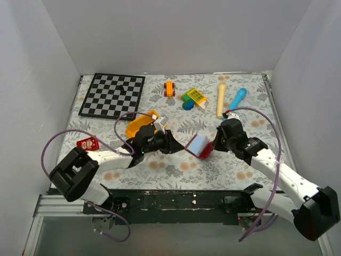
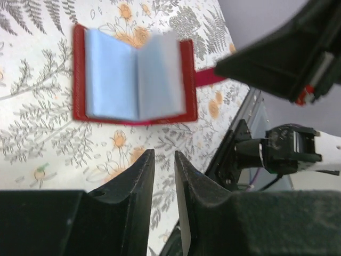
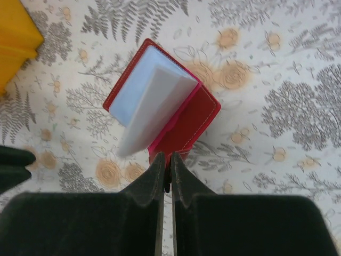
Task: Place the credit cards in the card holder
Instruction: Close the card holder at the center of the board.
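The card holder [image 1: 199, 145] is open over the middle of the floral table [image 1: 176, 170], its pale blue pockets fanned out. The right claw [image 1: 214, 143] is pinched tight on the edge of its maroon cover. Just left of it, the left claw [image 1: 173, 143] points at it with fingers a narrow gap apart, holding nothing, and a yellow bin [image 1: 139, 127] sits further left.

Card holder [image 3: 200, 114] ahead of right hand [image 3: 167, 160]: red cover leather-like, matt, pale stitching; inner pockets smooth plastic. Hand matt black plastic. Tabletop [image 3: 287, 48] printed cloth, matt.
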Robot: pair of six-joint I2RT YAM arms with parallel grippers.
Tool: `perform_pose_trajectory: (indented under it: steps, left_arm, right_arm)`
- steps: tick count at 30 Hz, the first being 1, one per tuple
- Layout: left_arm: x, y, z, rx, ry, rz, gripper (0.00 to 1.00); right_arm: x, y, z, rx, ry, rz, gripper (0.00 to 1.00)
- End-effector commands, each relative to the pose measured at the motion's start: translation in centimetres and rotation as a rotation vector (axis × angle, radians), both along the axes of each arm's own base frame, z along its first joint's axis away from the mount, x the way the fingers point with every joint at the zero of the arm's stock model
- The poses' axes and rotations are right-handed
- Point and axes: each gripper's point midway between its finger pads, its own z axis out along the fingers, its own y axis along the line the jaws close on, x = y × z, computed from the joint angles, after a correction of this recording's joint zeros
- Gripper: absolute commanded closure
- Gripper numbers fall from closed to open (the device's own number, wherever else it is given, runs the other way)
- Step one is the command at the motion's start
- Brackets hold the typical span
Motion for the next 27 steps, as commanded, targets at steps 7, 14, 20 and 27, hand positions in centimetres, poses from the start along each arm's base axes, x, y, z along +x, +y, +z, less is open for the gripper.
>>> perform_pose_trajectory:
  steps: [7,14,20,27]
  left_arm:
    - [2.9,-3.7,-4.8,0.123,0.088,-0.070,0.79]
    - [3.1,-3.3,-8.5,0.204,0.143,-0.038,0.81]
    - [3.6,-3.4,-10.1,0.247,0.151,-0.032,0.82]
    - [4.4,-3.5,-10.9,0.270,0.133,-0.010,0.84]
  right_arm:
    - [-4.0,-4.3,-0.8,-0.037,0.027,-0.123,0.99]
    - [-2.8,-3.8,0.8,-0.062,0.015,-0.097,0.99]
    - [-2.2,-2.5,1.4,-0.028,-0.016,-0.038,0.99]
    - [-1.7,-1.8,1.6,-0.029,-0.023,0.007,0.99]
